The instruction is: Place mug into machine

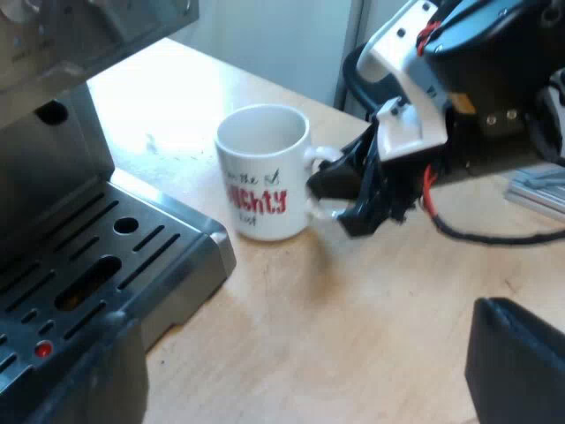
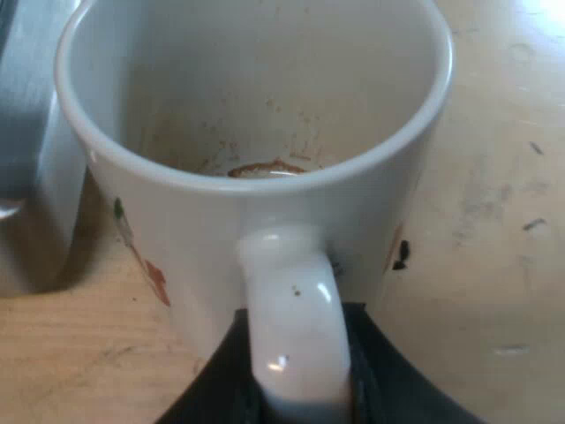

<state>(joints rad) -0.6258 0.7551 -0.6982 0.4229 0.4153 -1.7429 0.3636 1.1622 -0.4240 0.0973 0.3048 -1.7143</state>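
A scuffed, light wooden table (image 1: 353, 336) is being backed by a pale wall (image 1: 282, 44). The espresso machine (image 1: 53, 177) is being flanked by an upright white mug (image 1: 263, 177), which is standing on the table just beside the drip tray (image 1: 88, 265). The mug's handle is being clamped by the right gripper (image 2: 296, 371). The left gripper (image 1: 300, 380) is being held wide apart, empty.

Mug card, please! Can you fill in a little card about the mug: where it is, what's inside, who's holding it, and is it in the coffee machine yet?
thing: white mug with red letters
position: upright on the wooden table, beside the espresso machine's drip tray, not on it
inside: no drink; a brown ring at the bottom
holder: right end effector, its black fingers on either side of the mug handle
task step: mug not yet placed in the machine
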